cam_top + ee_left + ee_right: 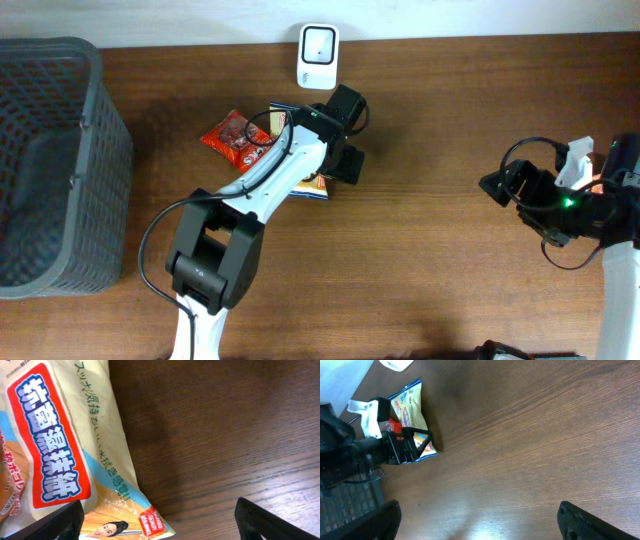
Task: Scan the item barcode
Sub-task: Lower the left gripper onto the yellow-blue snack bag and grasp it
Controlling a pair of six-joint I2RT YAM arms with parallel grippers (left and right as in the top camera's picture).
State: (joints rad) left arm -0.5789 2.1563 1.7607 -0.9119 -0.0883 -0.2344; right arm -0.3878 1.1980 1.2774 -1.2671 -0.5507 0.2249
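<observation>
Dark grey mesh basket (108, 170) at far left of the brown wooden surface (430, 120); pale wall (480, 18) behind.

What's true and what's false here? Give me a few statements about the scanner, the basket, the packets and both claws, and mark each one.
1. The white barcode scanner stands at the table's far edge. True.
2. The grey basket sits on the right side of the table. False: in the overhead view it is at the left end.
3. The left claw is open over the edge of the pale printed packet. True.
4. The right claw grips the red snack packet. False: it is open and empty, far off to the right, and the red packet lies on the table beside the left arm.
</observation>
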